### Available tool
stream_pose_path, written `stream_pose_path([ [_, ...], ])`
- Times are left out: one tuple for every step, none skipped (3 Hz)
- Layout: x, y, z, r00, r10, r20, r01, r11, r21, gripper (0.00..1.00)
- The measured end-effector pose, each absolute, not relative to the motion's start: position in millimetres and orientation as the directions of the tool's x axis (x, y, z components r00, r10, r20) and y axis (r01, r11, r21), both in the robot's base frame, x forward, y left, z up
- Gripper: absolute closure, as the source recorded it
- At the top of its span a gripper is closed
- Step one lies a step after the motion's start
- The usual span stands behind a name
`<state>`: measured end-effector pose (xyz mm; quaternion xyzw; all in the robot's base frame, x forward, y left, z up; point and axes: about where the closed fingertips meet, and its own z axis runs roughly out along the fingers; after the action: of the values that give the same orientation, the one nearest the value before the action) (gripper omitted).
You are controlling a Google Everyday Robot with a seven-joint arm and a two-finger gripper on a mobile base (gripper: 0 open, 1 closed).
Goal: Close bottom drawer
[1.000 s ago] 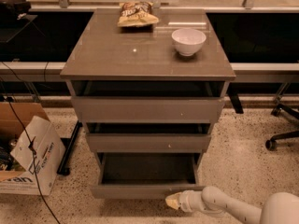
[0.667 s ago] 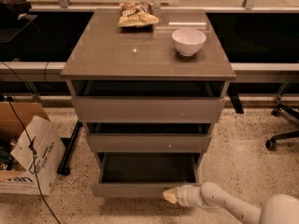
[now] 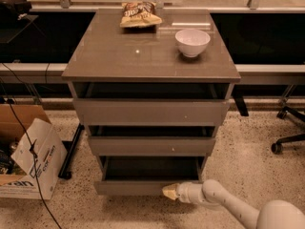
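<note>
The bottom drawer (image 3: 133, 187) is the lowest of three in a grey-brown cabinet (image 3: 151, 56). It stands pulled out, its dark box showing above the flat front. My gripper (image 3: 169, 192) comes in from the lower right on a white arm. Its yellowish tip is against the right part of the drawer's front.
The middle drawer (image 3: 151, 145) and top drawer (image 3: 151, 112) also stand slightly out. A white bowl (image 3: 192, 42) and a chip bag (image 3: 140, 14) lie on the cabinet top. A cardboard box (image 3: 24, 151) and cables are on the left floor. An office chair base (image 3: 288, 137) is at right.
My gripper has moved left and toward the cabinet along the drawer front. The bottom drawer has slid inward and sticks out less than before.
</note>
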<state>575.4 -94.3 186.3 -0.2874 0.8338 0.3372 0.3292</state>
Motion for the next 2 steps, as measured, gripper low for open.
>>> stream_pose_path([
  [592.0,-84.4,192.1,-0.596,-0.253,-0.762,-0.72,0.589,0.368,0.27],
  [601.4,-76.4,194.6,-0.584,-0.25,-0.772,-0.731,0.574,0.368,0.04],
])
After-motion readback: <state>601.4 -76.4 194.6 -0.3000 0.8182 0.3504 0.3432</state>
